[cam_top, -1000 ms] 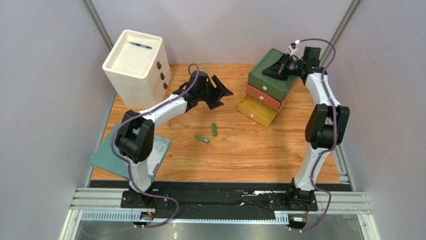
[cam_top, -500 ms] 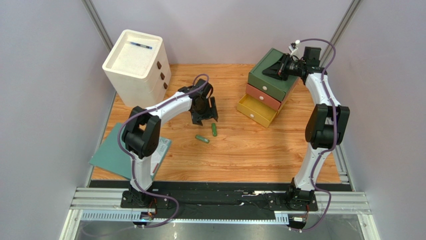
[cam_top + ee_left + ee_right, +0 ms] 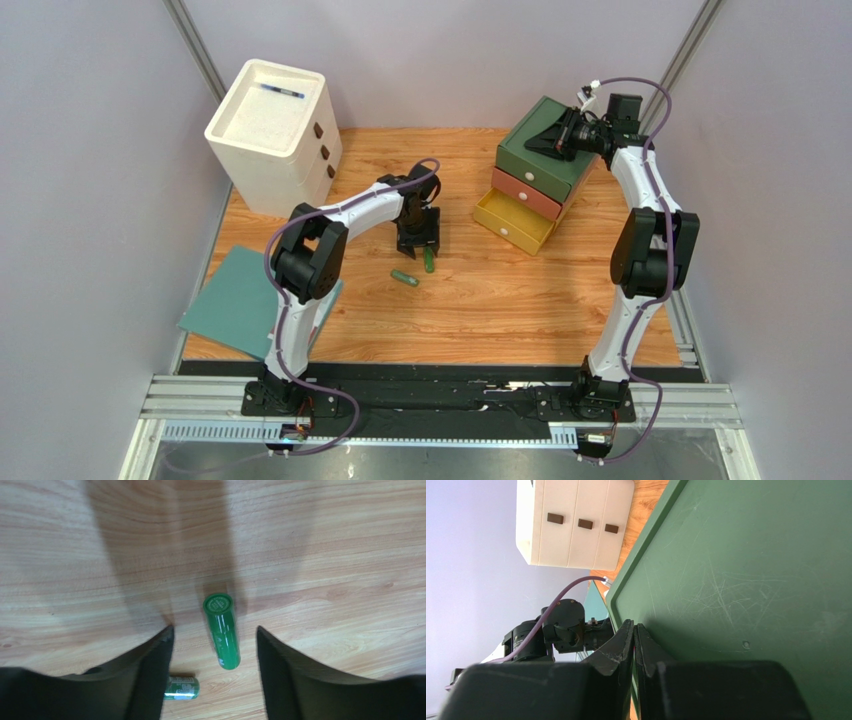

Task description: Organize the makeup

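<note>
Two green tubes lie on the wooden table. The longer tube (image 3: 428, 260) (image 3: 222, 637) lies between the fingers of my open left gripper (image 3: 419, 242) (image 3: 215, 632), which points down just above it without touching. The shorter tube (image 3: 404, 278) (image 3: 182, 688) lies a little to the near left, partly hidden behind the left finger in the left wrist view. My right gripper (image 3: 545, 141) (image 3: 634, 630) is shut and empty, resting over the top of the green drawer unit (image 3: 545, 150) (image 3: 751, 580). No other makeup shows.
The drawer unit has a salmon drawer (image 3: 528, 193) and an open yellow drawer (image 3: 512, 222). A white three-drawer cabinet (image 3: 270, 130) stands at the back left with a thin blue pen (image 3: 280, 91) on top. A teal board (image 3: 238, 300) lies at the near left edge.
My left gripper has swung from the back of the table toward the front and turned downward, coming to sit over the longer green tube. The right arm has not moved.
</note>
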`<move>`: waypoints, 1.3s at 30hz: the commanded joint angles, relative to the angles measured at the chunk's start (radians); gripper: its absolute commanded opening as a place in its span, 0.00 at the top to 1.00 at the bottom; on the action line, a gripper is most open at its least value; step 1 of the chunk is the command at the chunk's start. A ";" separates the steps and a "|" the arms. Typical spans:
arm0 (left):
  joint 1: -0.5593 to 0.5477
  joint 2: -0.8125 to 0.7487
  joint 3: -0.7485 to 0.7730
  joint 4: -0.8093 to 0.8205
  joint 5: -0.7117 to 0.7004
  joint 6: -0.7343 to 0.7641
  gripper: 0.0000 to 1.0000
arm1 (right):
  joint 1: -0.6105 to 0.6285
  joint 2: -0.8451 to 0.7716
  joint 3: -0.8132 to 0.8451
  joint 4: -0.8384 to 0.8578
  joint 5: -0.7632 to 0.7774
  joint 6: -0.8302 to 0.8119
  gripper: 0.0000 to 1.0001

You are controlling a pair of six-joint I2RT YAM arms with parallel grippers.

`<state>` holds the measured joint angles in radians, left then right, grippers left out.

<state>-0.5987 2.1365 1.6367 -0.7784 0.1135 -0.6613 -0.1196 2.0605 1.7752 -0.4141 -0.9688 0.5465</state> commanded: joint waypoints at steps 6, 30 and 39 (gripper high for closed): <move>-0.013 0.114 0.087 -0.058 0.000 0.111 0.84 | -0.005 0.230 -0.157 -0.204 0.205 -0.109 0.89; -0.012 0.048 0.265 0.501 0.308 -0.125 1.00 | -0.009 0.233 -0.154 -0.207 0.208 -0.109 0.89; -0.026 0.137 0.368 0.640 0.328 -0.262 1.00 | -0.009 0.231 -0.152 -0.209 0.206 -0.111 0.89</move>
<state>-0.6090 2.2372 1.9205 -0.2638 0.4068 -0.8307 -0.1211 2.0605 1.7744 -0.4107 -0.9710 0.5529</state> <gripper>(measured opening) 0.044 0.105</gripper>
